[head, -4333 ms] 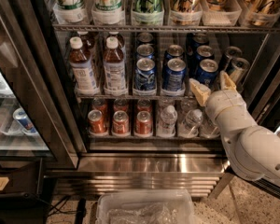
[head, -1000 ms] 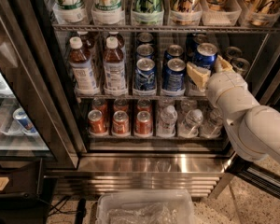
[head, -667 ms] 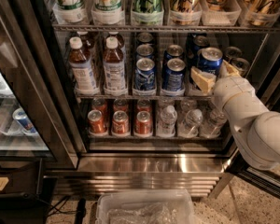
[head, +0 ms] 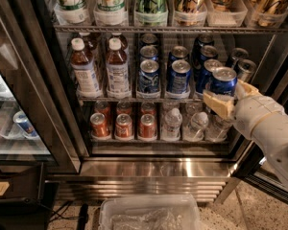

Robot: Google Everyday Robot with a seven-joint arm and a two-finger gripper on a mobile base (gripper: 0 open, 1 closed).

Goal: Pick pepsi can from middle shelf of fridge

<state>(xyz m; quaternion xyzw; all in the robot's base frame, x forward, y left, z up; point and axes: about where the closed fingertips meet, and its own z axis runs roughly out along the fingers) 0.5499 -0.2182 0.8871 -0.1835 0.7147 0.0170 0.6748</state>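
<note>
Camera view: in the fridge (head: 149, 169), at the right end of the middle shelf (head: 134, 98), the gripper (head: 230, 97) is clamped around the pepsi can (head: 223, 82). The can is held upright between the 2 fingers, so a straight pull outward from that shelf is judged next.

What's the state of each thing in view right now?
pepsi can: upright, clamped in the gripper at the middle shelf's right front.
gripper: shut on the pepsi can.
fridge: door open.
middle shelf: stocked; other cans and bottles upright.
</note>
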